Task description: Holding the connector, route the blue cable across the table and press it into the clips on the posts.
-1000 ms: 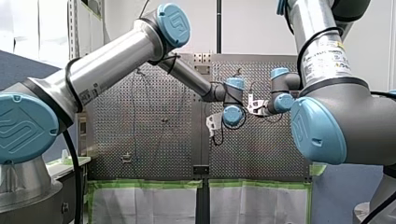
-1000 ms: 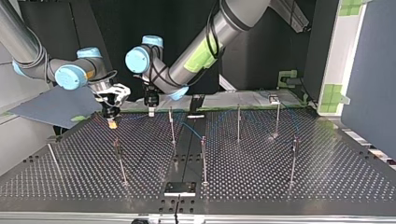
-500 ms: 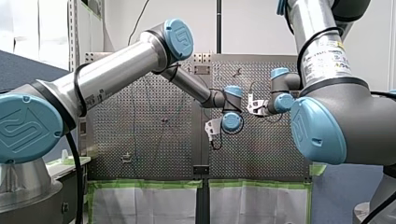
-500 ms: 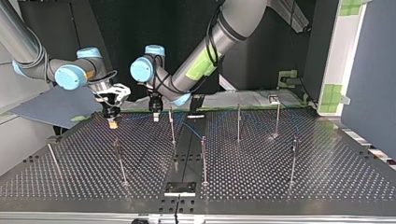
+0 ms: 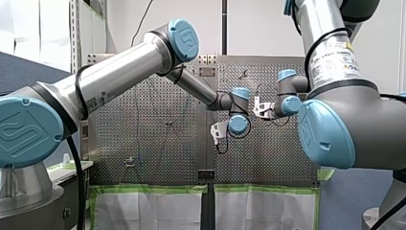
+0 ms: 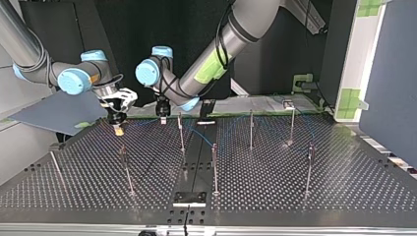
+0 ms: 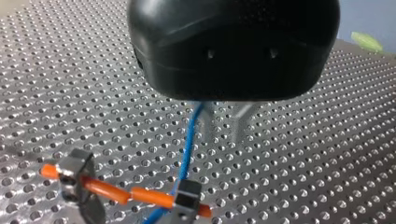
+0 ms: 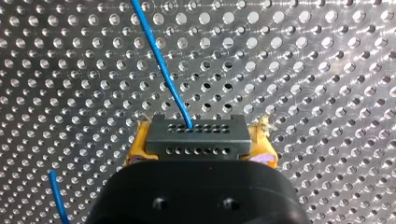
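Top view, near edge first: a small black plate (image 6: pixel 189 198) is sitting at the near edge of the perforated counter (image 6: pixel 275 196). Behind it, thin metal posts (image 6: pixel 214 167) are standing upright, some in a near row and others further back (their tips are too small for us to read any clips). A faint stretch of the blue cable (image 6: pixel 202 136) is running between the middle posts toward the far edge.

Further back, at that view's left, our right end effector (image 6: pixel 117 130) is hanging low over the counter. Its wrist view is showing the yellow pads (image 8: pixel 139 147) pressing on both sides of the dark connector (image 8: pixel 196 135), so it is pinching the connector. The cable is leaving the connector's face and running away over the holes.

Just beside it, nearer the far edge, our left end effector (image 6: pixel 162 119) is pointing down next to a far post. In its wrist view the metal fingers (image 7: pixel 243 123) are standing apart, with bare counter showing between them. The cable is rising beside one finger, and we cannot tell whether it is touching. Ahead of the fingers, the cable is passing an orange-sleeved clip (image 7: pixel 116 191).
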### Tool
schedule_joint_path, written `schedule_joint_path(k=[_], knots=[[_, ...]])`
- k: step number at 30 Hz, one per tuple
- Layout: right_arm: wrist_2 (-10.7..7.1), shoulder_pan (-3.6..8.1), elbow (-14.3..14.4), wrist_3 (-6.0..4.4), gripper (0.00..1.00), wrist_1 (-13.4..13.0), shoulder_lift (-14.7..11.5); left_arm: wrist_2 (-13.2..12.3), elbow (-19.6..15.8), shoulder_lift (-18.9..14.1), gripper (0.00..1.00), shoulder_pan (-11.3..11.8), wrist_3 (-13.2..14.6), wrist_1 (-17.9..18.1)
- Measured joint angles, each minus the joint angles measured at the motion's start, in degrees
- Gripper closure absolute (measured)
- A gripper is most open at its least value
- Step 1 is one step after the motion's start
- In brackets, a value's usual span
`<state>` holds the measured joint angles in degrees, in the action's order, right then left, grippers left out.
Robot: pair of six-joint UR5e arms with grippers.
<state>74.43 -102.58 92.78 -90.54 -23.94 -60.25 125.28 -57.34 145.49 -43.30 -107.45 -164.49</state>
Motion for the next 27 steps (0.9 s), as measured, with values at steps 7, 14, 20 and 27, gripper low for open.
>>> schedule_joint_path(k=[7, 14, 20, 27], knots=[[-0.18, -0.03, -0.4, 0.19, 1.00, 0.9, 0.0, 0.0, 1.4, 0.0, 1.00, 0.0, -0.2, -1.7], [-0.17, -0.03, -2.4, 1.02, 1.00, 4.0, -0.9, 1.3, 3.9, -0.5, 1.00, -0.3, -0.2, -4.8], [-0.29, -0.02, -3.4, 0.12, 1.00, 6.7, -3.4, 2.7, 4.2, -2.8, 1.00, -1.0, -0.7, -7.5], [-1.09, -0.24, -4.2, -2.58, 1.00, 9.6, -6.6, 4.1, 4.1, -6.2, 1.00, -2.0, -0.5, -10.1]])
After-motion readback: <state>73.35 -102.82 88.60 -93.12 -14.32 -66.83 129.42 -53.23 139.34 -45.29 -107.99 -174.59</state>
